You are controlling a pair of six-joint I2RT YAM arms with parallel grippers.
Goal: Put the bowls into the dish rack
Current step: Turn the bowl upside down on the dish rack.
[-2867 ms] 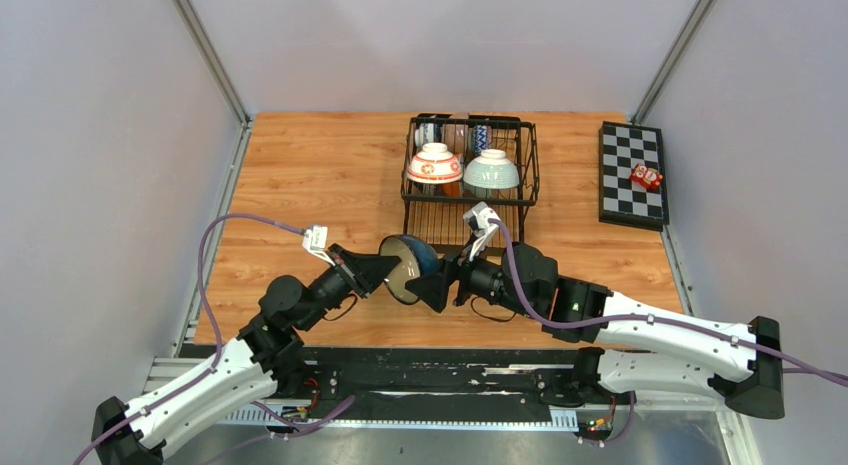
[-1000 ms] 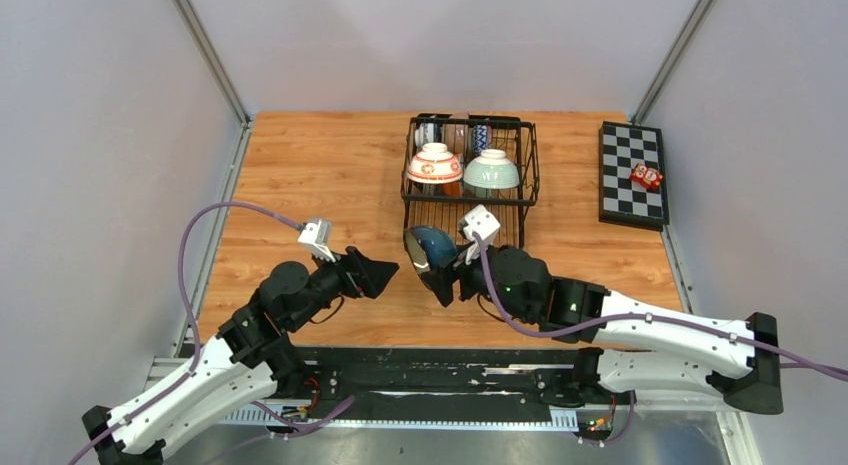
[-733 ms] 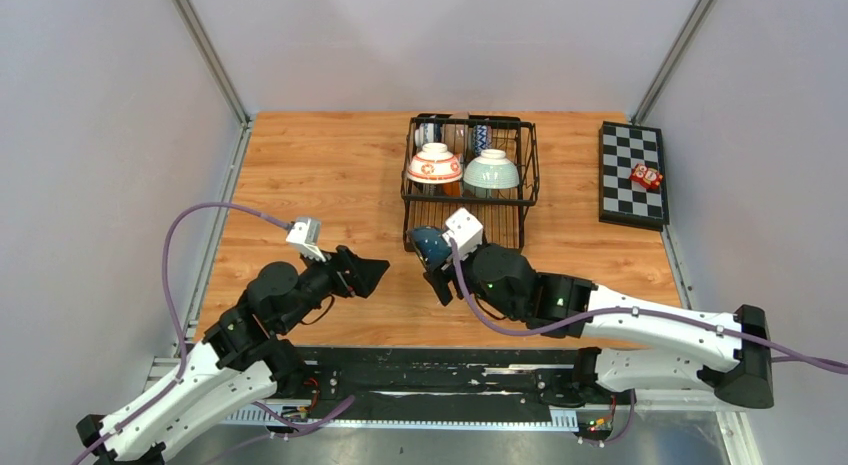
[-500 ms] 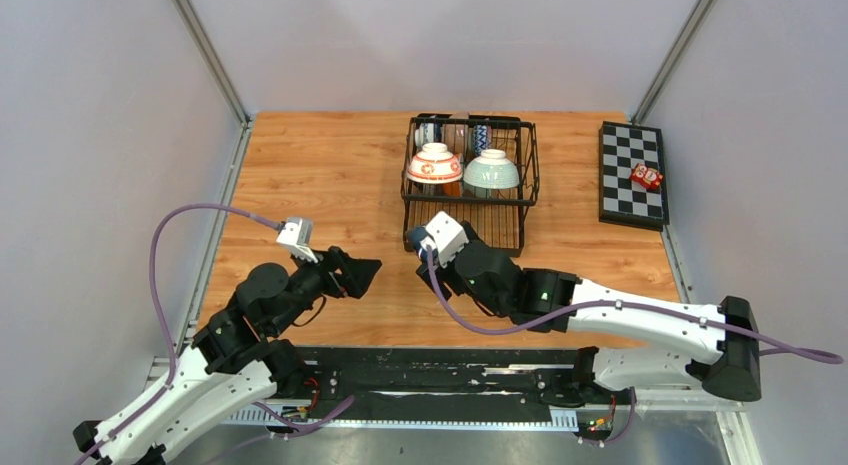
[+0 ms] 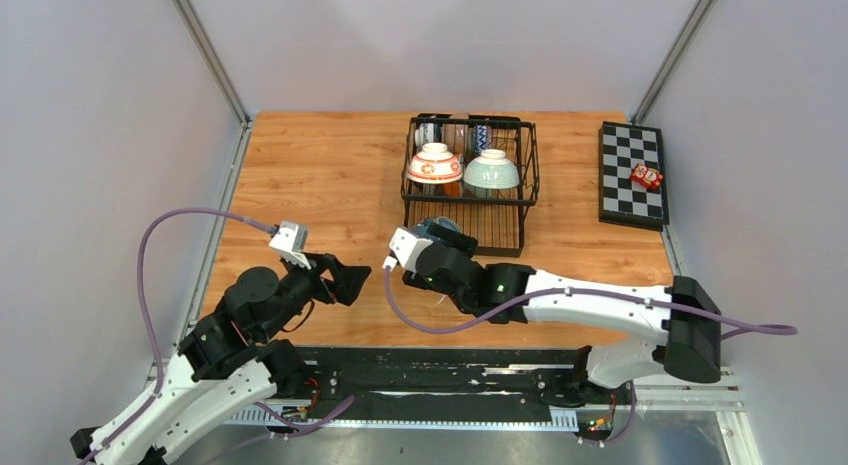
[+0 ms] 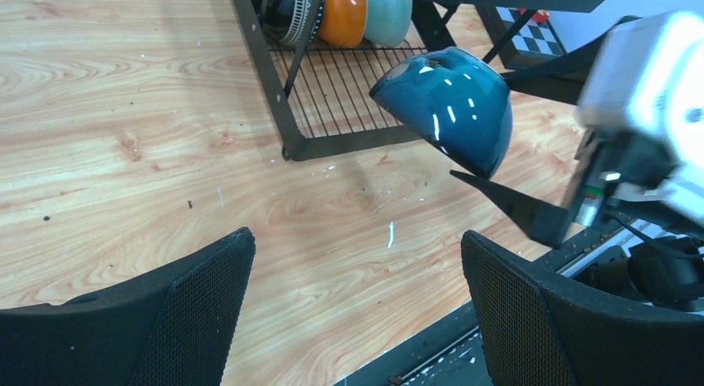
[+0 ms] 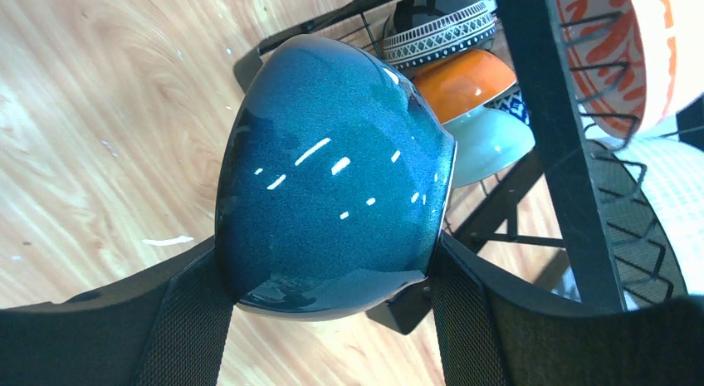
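Gripping the blue bowl (image 7: 332,170), the right jaws hold it beside the rack (image 5: 495,225), well above the desk (image 5: 320,165), toward its near edge; left jaws gape empty.

L tool (image 6: 357,239) fingers spread, arm bent; R tool (image 7: 330,249) clamped on bowl (image 7: 332,170), arm stretched left.

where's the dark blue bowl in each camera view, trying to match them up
Top external: dark blue bowl just left of centre, at the near-left corner of the dish rack.
Left wrist: bowl upper right of centre, tilted, above the rack's front edge.
Right wrist: bowl fills the centre.
Shared landmark: the dish rack.
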